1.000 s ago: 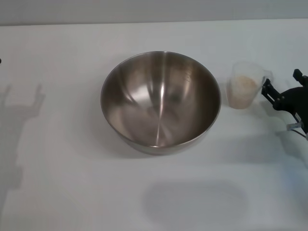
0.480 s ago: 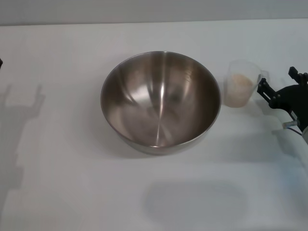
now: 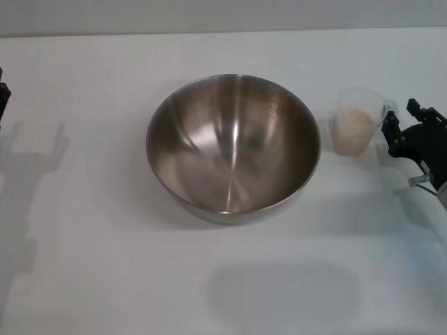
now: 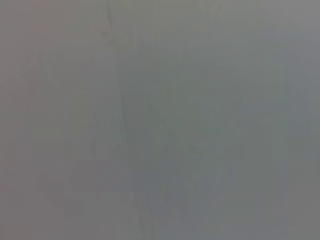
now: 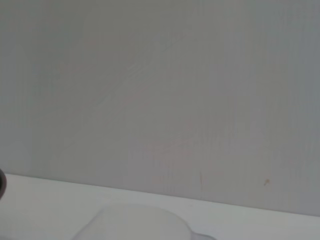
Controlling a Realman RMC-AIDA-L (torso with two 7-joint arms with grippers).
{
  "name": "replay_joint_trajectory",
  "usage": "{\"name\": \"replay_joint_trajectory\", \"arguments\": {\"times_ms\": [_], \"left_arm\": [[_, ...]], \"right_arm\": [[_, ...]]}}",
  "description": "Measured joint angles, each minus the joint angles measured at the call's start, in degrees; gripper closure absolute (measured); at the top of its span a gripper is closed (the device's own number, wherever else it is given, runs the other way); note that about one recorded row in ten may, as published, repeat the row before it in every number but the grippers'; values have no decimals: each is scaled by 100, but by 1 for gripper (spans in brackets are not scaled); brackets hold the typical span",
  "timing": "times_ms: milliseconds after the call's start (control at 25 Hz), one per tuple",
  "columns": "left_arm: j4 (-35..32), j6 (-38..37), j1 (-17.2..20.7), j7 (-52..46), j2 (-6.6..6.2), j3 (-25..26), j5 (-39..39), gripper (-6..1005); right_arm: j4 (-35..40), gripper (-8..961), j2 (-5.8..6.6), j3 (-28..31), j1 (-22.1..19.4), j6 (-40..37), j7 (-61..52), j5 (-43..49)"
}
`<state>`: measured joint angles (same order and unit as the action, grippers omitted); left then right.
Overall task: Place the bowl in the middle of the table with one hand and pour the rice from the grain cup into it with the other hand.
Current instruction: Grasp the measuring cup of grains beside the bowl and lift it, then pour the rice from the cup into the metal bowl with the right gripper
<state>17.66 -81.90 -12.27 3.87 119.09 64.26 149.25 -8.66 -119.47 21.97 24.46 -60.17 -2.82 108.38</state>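
The steel bowl (image 3: 234, 146) stands upright and empty in the middle of the white table (image 3: 105, 265). The clear grain cup (image 3: 355, 129) stands to its right, apart from it, holding cream rice (image 3: 353, 120). My right gripper (image 3: 403, 115) is at the cup's handle side, low over the table, closing, with a finger on each side of the handle. The cup's rim shows faintly in the right wrist view (image 5: 135, 222). Only a black bit of my left gripper (image 3: 3, 94) shows at the table's left edge. The left wrist view shows plain grey.
A grey wall (image 3: 223, 14) runs along the table's far edge. Arm shadows lie on the table at the left (image 3: 28, 167).
The right gripper's fingers have come closer together at the cup's handle. The cup shifted slightly left, then back. The left gripper has edged into view at the left.
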Motion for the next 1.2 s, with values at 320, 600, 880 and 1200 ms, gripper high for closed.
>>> {"name": "replay_joint_trajectory", "arguments": {"times_ms": [320, 600, 880, 1200], "left_arm": [[-7, 50, -21, 0, 0, -62, -28, 197], [-9, 70, -34, 0, 0, -98, -29, 197], [-9, 69, -19, 0, -1, -99, -27, 197], [-52, 69, 1, 0, -1, -106, -27, 197]], "right_arm": [[-6, 621, -6, 0, -44, -65, 8, 0], [-100, 870, -19, 65, -205, -427, 320, -44], [-180, 937, -16, 157, -377, -920, 443, -55], [-277, 939, -14, 122, -578, -2014, 446, -32]]}}
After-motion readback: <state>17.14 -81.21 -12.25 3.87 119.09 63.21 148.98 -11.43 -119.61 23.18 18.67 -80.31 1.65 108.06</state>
